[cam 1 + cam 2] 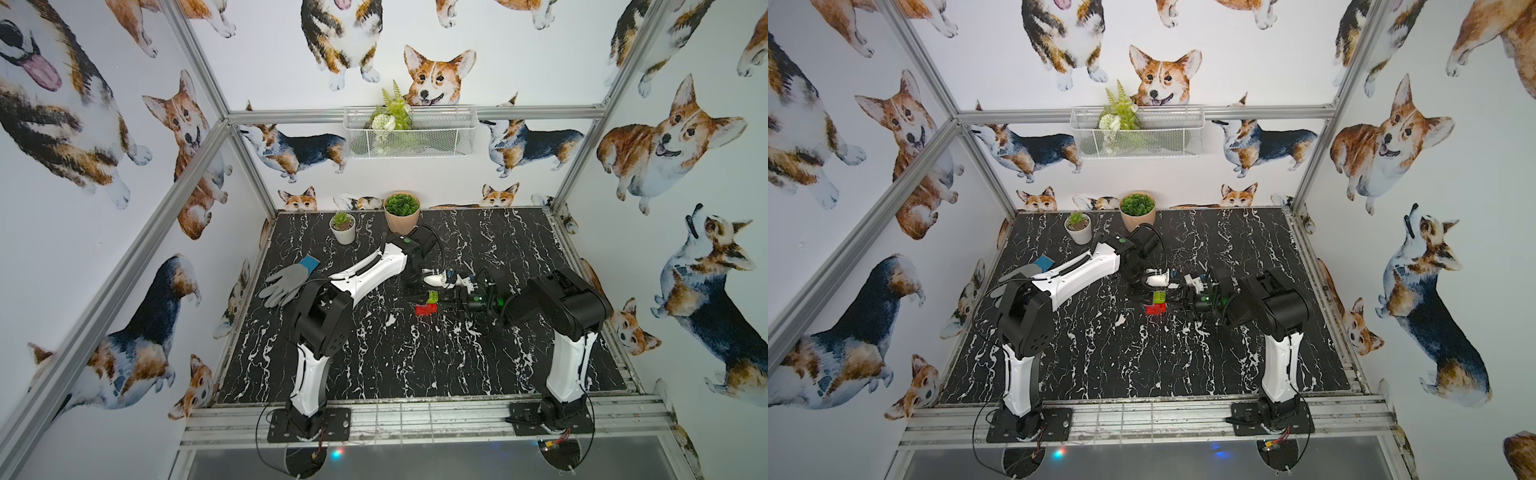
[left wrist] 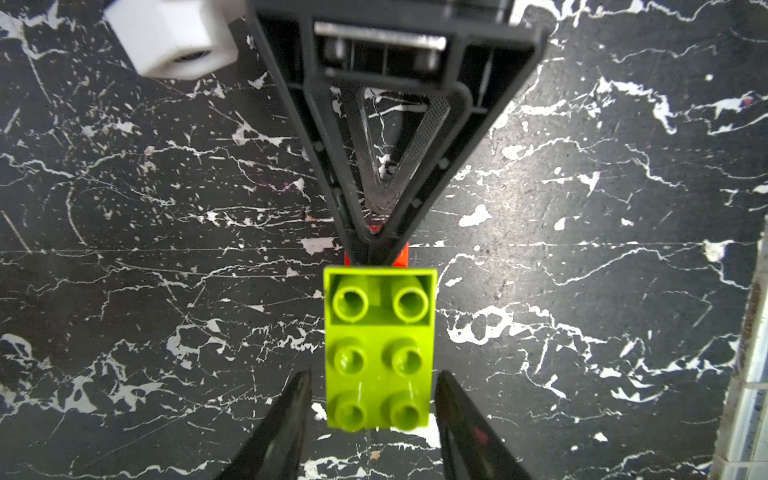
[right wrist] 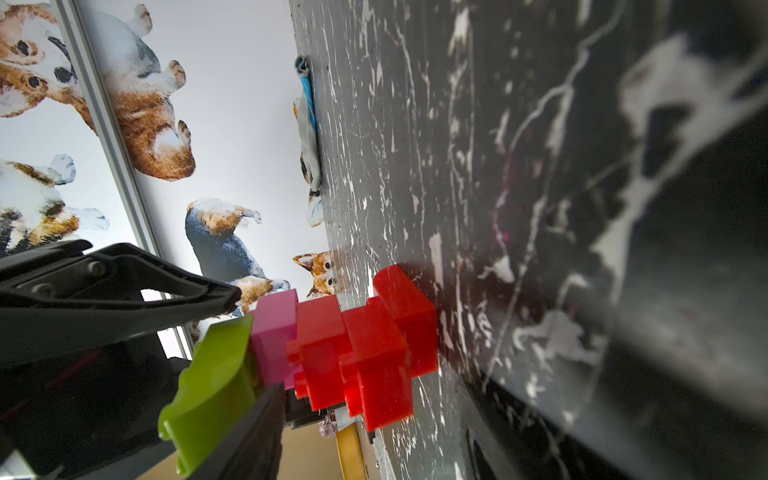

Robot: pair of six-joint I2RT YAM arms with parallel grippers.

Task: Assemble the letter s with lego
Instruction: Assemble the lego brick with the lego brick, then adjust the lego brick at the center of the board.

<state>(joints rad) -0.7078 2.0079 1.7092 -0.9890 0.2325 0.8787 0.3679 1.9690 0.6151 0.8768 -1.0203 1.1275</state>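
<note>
The lego stands joined as one zigzag stack, the letter s (image 1: 428, 303), mid-table. Its lime green brick (image 2: 380, 353) is on top, studs up. A pink brick (image 3: 274, 332) sits under it, and red bricks (image 3: 374, 353) rest on the table. My left gripper (image 2: 374, 374) points straight down, open, its fingers astride the green brick with a gap on each side. My right gripper (image 3: 374, 386) reaches in low from the right, rolled on its side. Its upper finger (image 2: 374, 232) lies against the pink and green bricks. A strip of table shows between the red bricks and its lower finger.
A grey glove (image 1: 289, 280) with a blue cuff lies at the left. A white pot (image 1: 343, 235) and a terracotta pot (image 1: 401, 222) with plants stand at the back. A wire basket (image 1: 409, 133) hangs on the back wall.
</note>
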